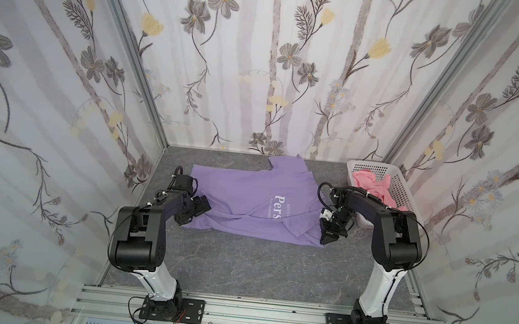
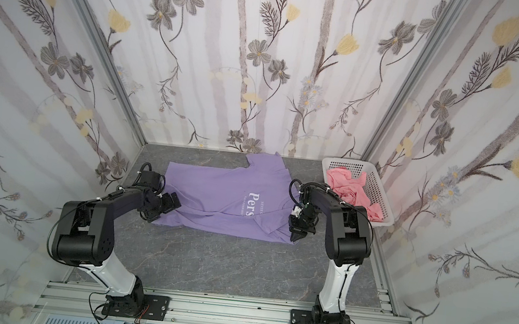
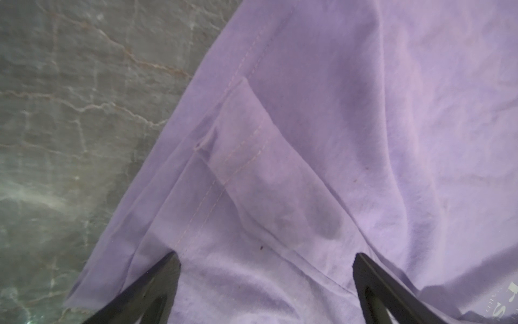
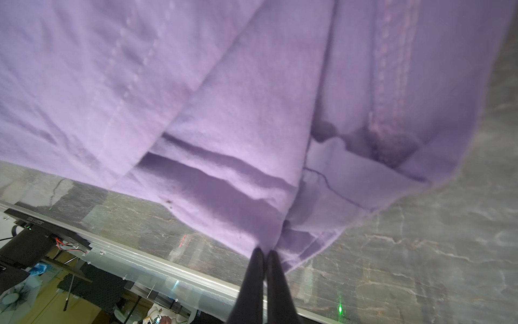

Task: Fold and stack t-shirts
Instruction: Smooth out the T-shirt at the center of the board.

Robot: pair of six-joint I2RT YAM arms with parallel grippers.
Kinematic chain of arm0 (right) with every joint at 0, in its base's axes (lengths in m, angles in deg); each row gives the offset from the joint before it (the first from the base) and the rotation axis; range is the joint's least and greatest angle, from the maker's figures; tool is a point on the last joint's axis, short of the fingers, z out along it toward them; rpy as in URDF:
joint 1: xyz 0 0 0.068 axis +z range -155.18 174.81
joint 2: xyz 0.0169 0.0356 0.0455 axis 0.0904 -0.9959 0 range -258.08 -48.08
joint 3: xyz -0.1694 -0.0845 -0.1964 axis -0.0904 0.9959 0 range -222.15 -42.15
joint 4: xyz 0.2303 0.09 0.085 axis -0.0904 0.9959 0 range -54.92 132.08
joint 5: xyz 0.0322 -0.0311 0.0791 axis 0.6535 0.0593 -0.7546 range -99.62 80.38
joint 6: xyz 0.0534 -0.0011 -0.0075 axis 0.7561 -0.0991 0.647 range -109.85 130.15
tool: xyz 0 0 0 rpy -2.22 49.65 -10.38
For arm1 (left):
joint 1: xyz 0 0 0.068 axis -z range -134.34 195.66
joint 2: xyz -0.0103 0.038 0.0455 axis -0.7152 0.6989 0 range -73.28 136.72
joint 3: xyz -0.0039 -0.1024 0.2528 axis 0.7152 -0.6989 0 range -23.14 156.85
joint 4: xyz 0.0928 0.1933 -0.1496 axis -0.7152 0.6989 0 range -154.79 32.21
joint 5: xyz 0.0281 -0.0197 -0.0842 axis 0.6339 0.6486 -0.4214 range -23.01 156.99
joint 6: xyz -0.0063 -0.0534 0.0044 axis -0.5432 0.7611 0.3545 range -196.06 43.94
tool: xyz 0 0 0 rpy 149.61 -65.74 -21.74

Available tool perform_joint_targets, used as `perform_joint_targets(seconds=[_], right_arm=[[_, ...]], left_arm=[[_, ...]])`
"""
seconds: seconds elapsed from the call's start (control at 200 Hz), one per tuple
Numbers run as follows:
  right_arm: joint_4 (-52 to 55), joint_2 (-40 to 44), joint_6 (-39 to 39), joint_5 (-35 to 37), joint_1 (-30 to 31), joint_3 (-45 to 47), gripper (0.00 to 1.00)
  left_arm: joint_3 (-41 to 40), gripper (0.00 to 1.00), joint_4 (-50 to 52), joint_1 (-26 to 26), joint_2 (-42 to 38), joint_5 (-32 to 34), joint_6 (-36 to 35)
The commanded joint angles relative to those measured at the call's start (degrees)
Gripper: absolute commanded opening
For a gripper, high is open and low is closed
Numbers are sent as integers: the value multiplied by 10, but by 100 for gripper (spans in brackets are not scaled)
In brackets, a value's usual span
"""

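A lavender-purple t-shirt [image 1: 241, 200] with white lettering lies spread and partly folded on the grey marbled table, seen in both top views. My left gripper [image 3: 266, 255] is open, its fingers wide apart just above the shirt's [image 3: 364, 112] left hem, where a small flap is turned over. In a top view the left gripper [image 1: 191, 215] sits at the shirt's near left corner. My right gripper [image 4: 265, 251] is shut, pinching the shirt's [image 4: 196, 84] near right corner, where the cloth bunches into the fingertips. That right gripper [image 2: 296, 237] points down at the corner. A salmon-pink garment [image 1: 372, 184] lies crumpled in the basket.
A white perforated basket [image 1: 401, 189] stands at the back right, close behind the right arm. Flowered walls close in the table [image 1: 240, 266] on three sides. An aluminium rail [image 1: 252, 313] with both arm bases runs along the front edge.
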Motion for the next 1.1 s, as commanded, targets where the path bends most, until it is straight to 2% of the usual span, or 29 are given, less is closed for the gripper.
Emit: perform_joint_targets(seconds=[0.0,0.335,0.455,0.49,0.55,0.585,0.634,0.764,0.879,1.094], right_arm=[[26,3,-10,33,-1,-4,0],[59,17,-25,89,-26,9,0],[69,7,-28,83,-28,4,0],[70,7,-28,82,-27,4,5],[72,11,-25,84,-28,4,29],[73,15,-25,83,-27,4,37],[77,24,-25,77,-27,-3,41],[88,59,-30,66,-20,-39,42],[84,79,-54,62,19,-82,43],[71,32,-85,140,136,-120,42]], left_arm=[[-4,100,89,-1,1,-6,-15],[5,100,162,-15,-36,9,-57],[9,100,162,-19,-33,2,-62],[10,100,161,-20,-31,-5,-62],[13,100,160,-20,-30,-15,-61],[13,100,155,-20,-32,-20,-61],[17,100,157,-20,-34,-27,-58],[42,100,177,-20,-43,-42,-54],[65,100,186,-20,-59,-54,-46],[45,100,132,-15,-96,-113,-15]])
